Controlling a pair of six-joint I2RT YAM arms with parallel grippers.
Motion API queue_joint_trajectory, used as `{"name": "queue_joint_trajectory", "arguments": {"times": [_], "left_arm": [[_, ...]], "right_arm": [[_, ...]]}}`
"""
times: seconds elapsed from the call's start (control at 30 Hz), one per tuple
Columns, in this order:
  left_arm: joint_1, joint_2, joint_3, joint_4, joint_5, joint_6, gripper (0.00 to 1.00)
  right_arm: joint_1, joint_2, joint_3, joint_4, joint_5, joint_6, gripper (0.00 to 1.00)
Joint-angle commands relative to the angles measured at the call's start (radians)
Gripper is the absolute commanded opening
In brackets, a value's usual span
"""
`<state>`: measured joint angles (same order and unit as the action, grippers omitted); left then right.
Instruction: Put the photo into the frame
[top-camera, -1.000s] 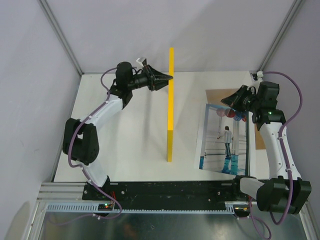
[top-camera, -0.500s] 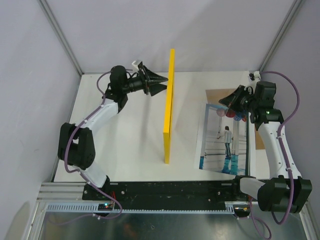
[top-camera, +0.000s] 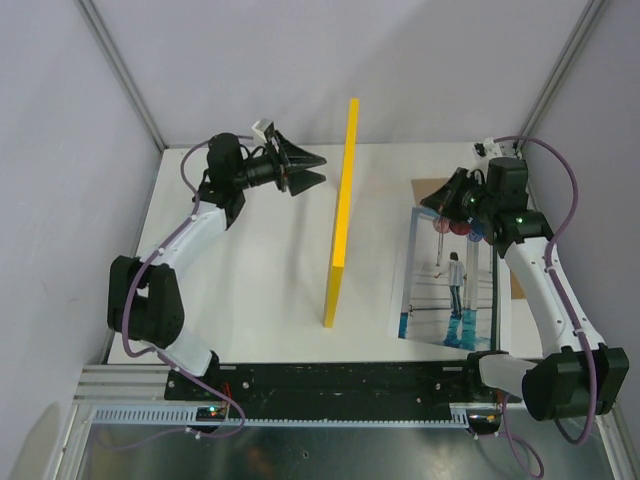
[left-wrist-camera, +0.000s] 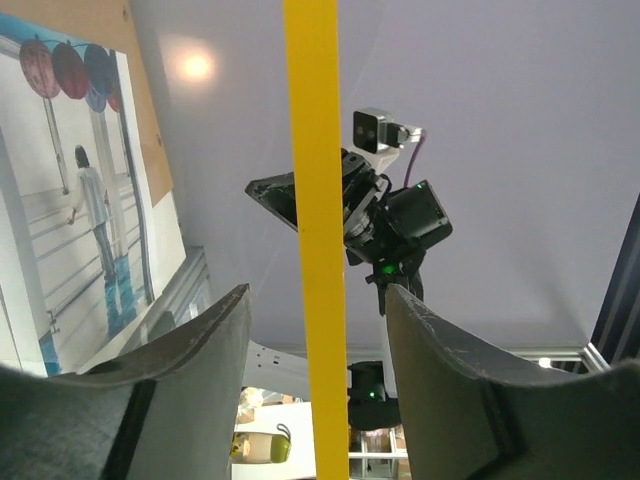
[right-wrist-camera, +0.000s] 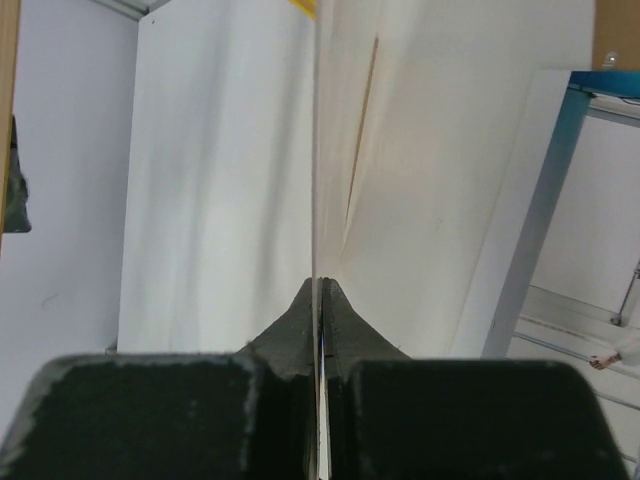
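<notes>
The frame (top-camera: 343, 190) on edge — left end effector (top-camera: 320, 168) wide, right end effector (right-wrist-camera: 319, 292) pinching sheet (right-wrist-camera: 316, 150).

Upright frame (top-camera: 340, 215) splits table (top-camera: 250, 270); free room left of it, photo (top-camera: 455, 280) lying right side.

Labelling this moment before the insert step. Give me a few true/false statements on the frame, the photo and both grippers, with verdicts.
1. The frame stands on its edge on the table. True.
2. The left gripper is clamped on the frame. False: its jaws are apart and stop just short of the frame.
3. The photo already sits in the frame. False: it is off to the frame's right, over the brown backing board.
4. The right gripper is shut. True.
5. The photo's printed side faces up. True.
</notes>
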<state>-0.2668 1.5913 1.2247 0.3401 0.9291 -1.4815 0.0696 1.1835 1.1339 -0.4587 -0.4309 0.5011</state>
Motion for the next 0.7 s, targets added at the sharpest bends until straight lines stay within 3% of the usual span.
{"name": "queue_joint_trajectory", "arguments": {"times": [0.0, 0.37, 0.67], "left_arm": [[0.006, -0.050, 0.072, -0.139, 0.008, 0.170, 0.62], [-0.001, -0.052, 0.252, -0.533, -0.157, 0.547, 0.68], [-0.109, 0.011, 0.552, -0.891, -0.440, 0.865, 0.74]], "right_arm": [[0.061, 0.002, 0.081, 0.018, 0.076, -0.006, 0.00], [0.228, 0.050, 0.200, -0.064, 0.261, -0.049, 0.00], [0.431, 0.192, 0.410, -0.133, 0.413, -0.062, 0.00]]}}
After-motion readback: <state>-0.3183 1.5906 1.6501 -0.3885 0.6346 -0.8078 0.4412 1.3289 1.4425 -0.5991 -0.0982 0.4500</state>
